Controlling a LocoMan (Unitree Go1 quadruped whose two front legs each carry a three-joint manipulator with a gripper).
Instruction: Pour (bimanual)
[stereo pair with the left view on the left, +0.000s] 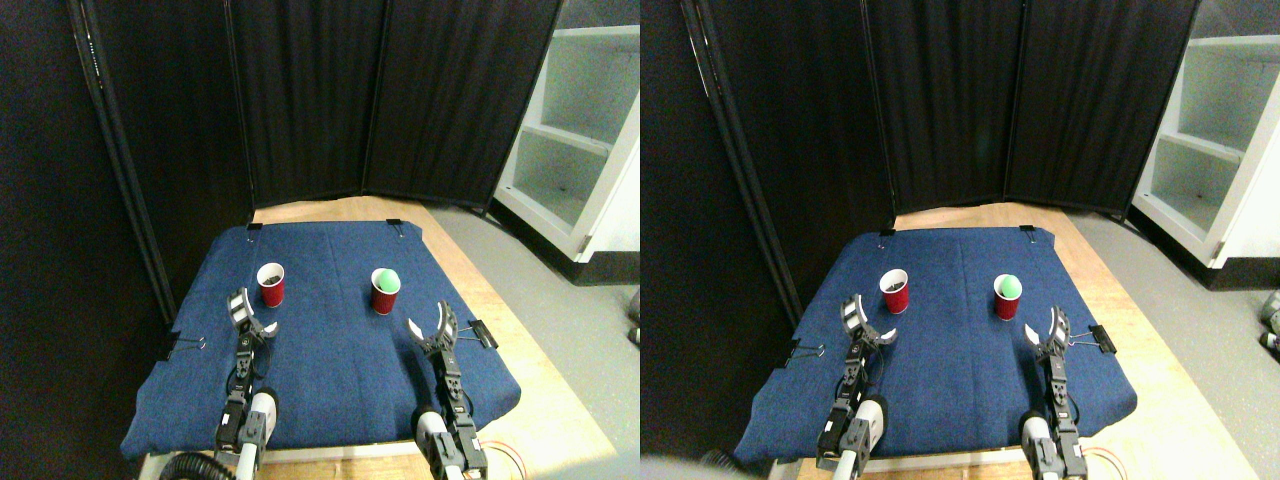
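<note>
No text, label, brand, number or sign can be read anywhere in the view; the surfaces are plain, and any markings there are too small to make out.

table: wood top (560, 400)
cover: blue cloth (330, 370), clipped at edges
on cloth: left cup (271, 285), right cup (385, 291), both upright, apart

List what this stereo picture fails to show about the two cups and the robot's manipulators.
- Red plastic cup on the left: its dark contents are too small to identify.
- Red plastic cup on the right: the green thing inside shows only at the rim.
- Both manipulators: their bases are cut off by the bottom edge.
</note>
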